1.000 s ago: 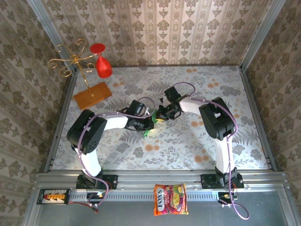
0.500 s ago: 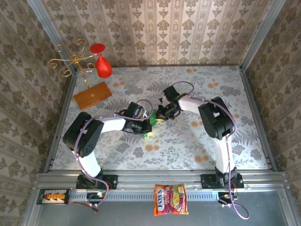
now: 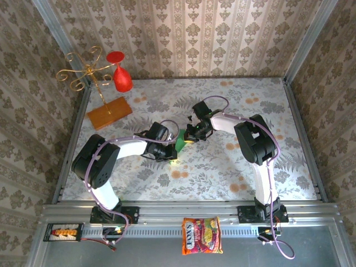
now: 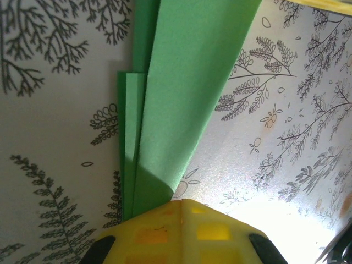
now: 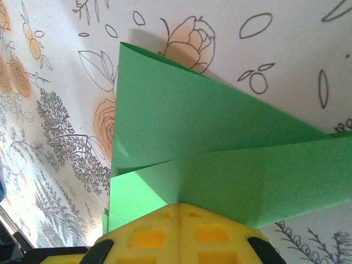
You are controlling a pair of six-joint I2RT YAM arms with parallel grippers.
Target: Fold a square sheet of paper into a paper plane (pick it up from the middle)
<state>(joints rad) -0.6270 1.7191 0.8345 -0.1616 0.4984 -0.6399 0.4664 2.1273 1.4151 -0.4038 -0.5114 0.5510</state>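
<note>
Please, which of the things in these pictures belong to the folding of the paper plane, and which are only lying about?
Belong to the job: folded green paper, clamped by the left end effector and the right end effector.

Only lying about: orange-brown board, gold stand with red glass, snack packet.
</note>
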